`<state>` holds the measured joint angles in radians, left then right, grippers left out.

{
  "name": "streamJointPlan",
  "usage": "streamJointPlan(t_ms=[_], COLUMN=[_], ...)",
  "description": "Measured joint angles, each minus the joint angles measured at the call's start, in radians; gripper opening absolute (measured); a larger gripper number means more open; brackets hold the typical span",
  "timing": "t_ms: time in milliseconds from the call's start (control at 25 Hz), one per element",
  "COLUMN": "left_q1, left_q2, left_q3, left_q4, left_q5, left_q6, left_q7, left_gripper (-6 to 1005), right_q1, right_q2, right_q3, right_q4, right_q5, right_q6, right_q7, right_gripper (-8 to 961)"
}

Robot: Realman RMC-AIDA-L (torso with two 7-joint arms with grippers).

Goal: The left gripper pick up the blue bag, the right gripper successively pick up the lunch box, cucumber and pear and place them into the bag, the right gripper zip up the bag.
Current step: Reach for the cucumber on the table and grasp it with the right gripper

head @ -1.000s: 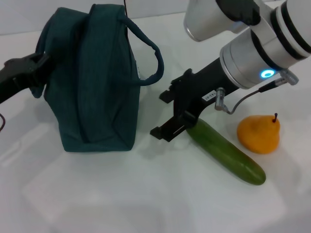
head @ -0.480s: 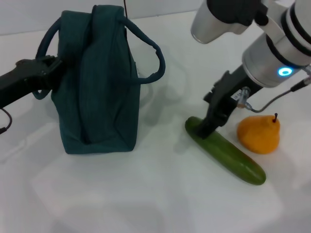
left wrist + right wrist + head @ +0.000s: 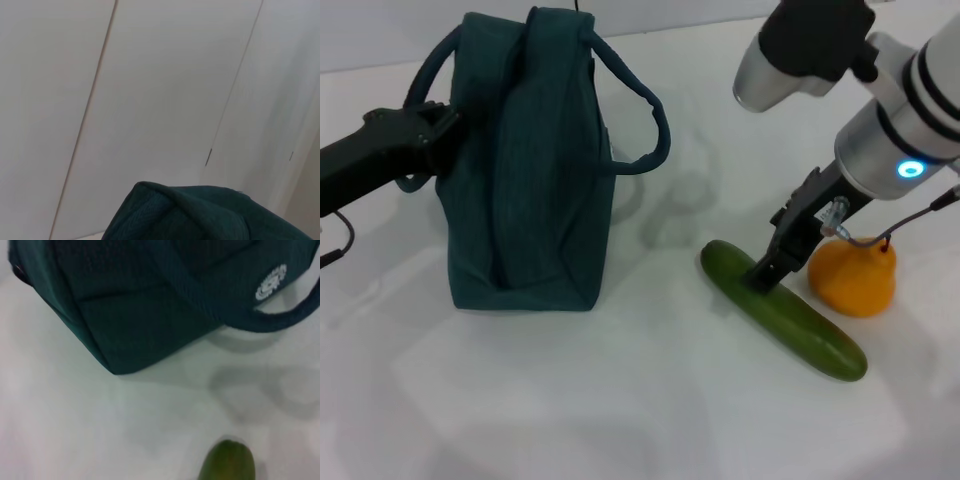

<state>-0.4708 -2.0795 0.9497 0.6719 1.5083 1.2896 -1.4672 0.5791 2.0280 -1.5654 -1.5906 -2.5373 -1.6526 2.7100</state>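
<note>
The right hand [image 3: 767, 276] sits on the cucumber [image 3: 784, 309], seemingly pinching it. It lies on the table right of the bag [image 3: 525, 160], with the pear [image 3: 855, 277] beyond. The left hand [image 3: 420, 135] grips the bag. Cucumber, pear and zipping remain (lunch box unseen).

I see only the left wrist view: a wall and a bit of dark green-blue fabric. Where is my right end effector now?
Observer: The right end effector is down on the cucumber, near the end that points toward the bag.
Operator: Is the pear already in the bag?
Observer: No, the pear sits on the table, beside the cucumber, on the side away from the bag.
Operator: And my left end effector?
Observer: The left end effector is at the bag's upper edge, by the handle on the side away from the cucumber; the bag stands upright.
</note>
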Motion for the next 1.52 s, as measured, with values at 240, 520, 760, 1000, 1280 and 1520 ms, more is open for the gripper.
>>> streamJointPlan(t_ms=[240, 520, 760, 1000, 1280, 1520], left_q1=[-0.002, -0.008, -0.013, -0.014, -0.015, -0.016], left_q2=[-0.001, -0.001, -0.001, -0.001, -0.002, -0.002], left_q3=[-0.002, -0.002, -0.002, -0.002, -0.002, -0.002], left_q4=[0.000, 0.001, 0.001, -0.005, -0.008, -0.009], left_q5=[0.000, 0.000, 0.000, -0.001, -0.001, -0.001], left_q6=[-0.007, -0.009, -0.009, -0.009, -0.009, -0.009], left_q7=[0.008, 0.011, 0.020, 0.027, 0.034, 0.035], left_gripper=[55, 55, 55, 55, 55, 55], right_q1=[-0.002, -0.002, -0.002, -0.002, -0.004, 0.001], right_q2=[0.000, 0.000, 0.000, 0.000, 0.000, 0.000], right_q3=[-0.032, -0.072, -0.086, -0.088, -0.093, -0.087], right_q4=[0.072, 0.134, 0.161, 0.192, 0.203, 0.228], right_q5=[-0.008, 0.006, 0.018, 0.029, 0.031, 0.047], right_q6=[0.068, 0.124, 0.145, 0.166, 0.183, 0.185], right_q7=[0.001, 0.001, 0.002, 0.002, 0.002, 0.004], right_gripper=[789, 782, 776, 770, 762, 756])
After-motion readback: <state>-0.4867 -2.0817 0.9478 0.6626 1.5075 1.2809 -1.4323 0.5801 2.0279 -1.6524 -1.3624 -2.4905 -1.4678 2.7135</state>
